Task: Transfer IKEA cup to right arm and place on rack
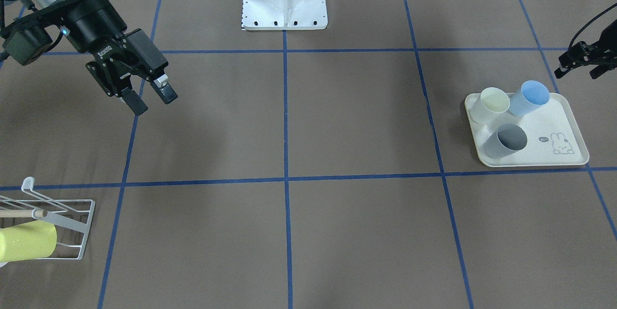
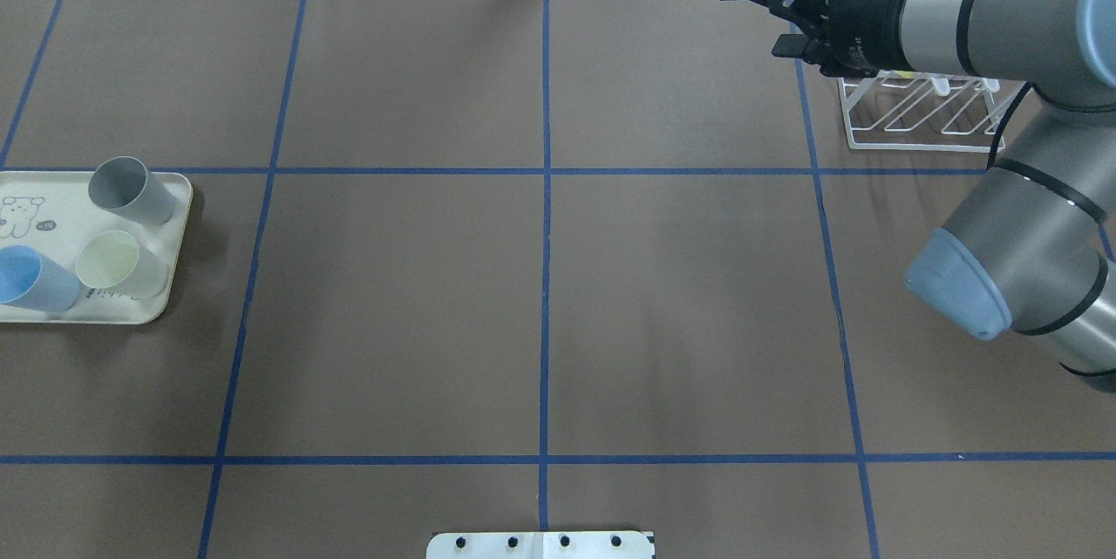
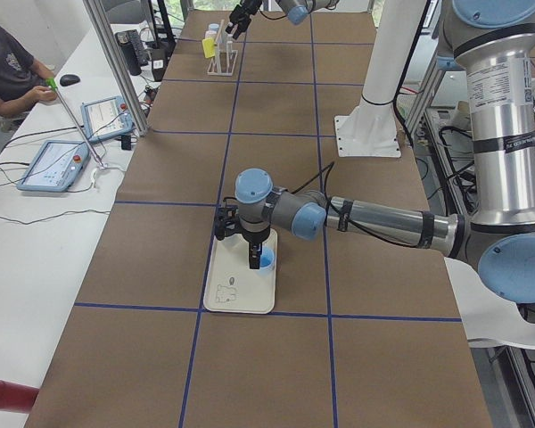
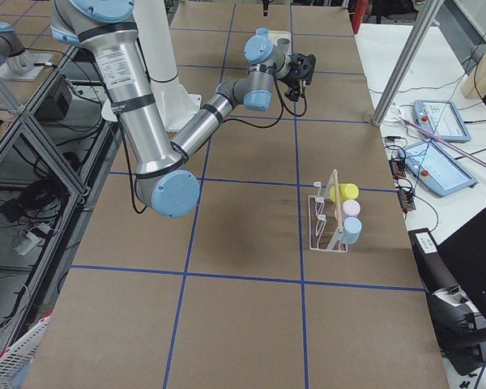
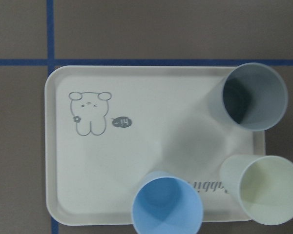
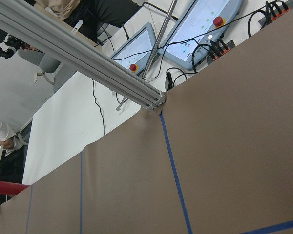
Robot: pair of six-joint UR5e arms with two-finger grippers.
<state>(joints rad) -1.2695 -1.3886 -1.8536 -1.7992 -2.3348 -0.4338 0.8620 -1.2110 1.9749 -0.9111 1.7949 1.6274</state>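
Three cups on the tray (image 1: 540,123), right?
— Yes: a grey cup (image 1: 506,141), a cream cup (image 1: 490,105) and a blue cup (image 1: 529,98). All stand open side up on the tray, clear of its rabbit drawing. The cream and blue ones are close together, and the grey one is a little apart from them.
— Where is the left gripper (image 3: 252,251)?
— It hangs right above the tray, over the cups. Its wrist camera looks straight down on them. Its jaws are wide open.
— And the right gripper (image 1: 154,102)?
— Well apart from the tray, raised over the other end of the table. Its jaws are spread and nothing is between them.
— Where is the rack (image 4: 324,223)?
— Also at the table's far end from the tray. It holds a yellow cup (image 4: 344,193), a pink cup (image 4: 350,209) and another blue cup (image 4: 351,231), lying on their sides in a row.
— Is either arm holding a cup?
— The right one isn't. Nor is the left.
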